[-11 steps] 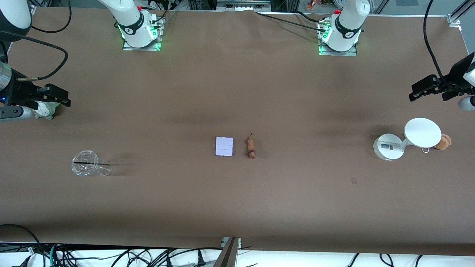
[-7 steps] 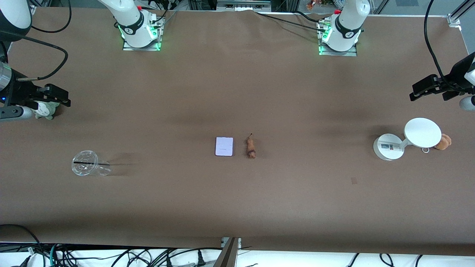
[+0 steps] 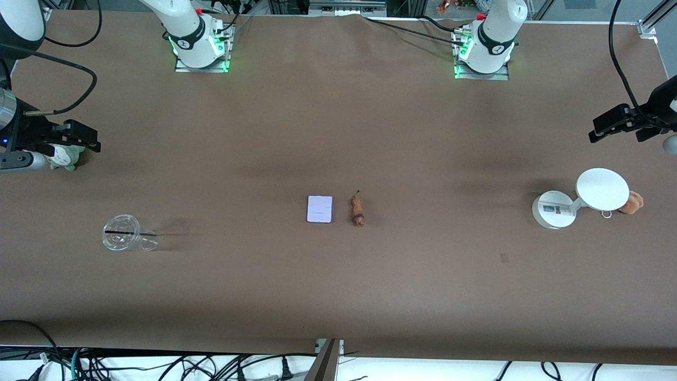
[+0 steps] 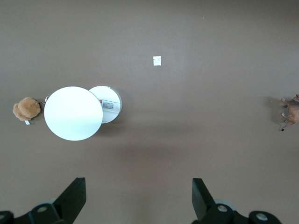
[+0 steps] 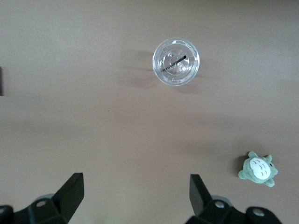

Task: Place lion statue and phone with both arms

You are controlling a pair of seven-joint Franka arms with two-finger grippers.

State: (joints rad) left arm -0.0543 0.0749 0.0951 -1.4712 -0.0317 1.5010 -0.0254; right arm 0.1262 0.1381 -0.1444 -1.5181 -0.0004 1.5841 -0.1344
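Note:
The phone (image 3: 320, 209), a flat pale lavender slab, lies on the table near its middle. The lion statue (image 3: 358, 210), small and orange-brown, lies beside it toward the left arm's end; it also shows at the edge of the left wrist view (image 4: 291, 112). My left gripper (image 3: 613, 124) is open and empty, up in the air at the left arm's end of the table, its own view (image 4: 139, 191) showing the white stand and tan plush. My right gripper (image 3: 84, 138) is open and empty, up at the right arm's end (image 5: 135, 189). Both are well away from the phone and lion.
A white round-based stand with a disc top (image 3: 579, 197) (image 4: 73, 113) and a tan plush (image 3: 632, 202) sit at the left arm's end. A clear plastic cup (image 3: 127, 239) (image 5: 176, 61) and a green plush toy (image 3: 66, 156) (image 5: 258, 169) sit at the right arm's end.
My left gripper has drifted a little farther toward the left arm's end of the table. The right gripper, phone and lion have not moved.

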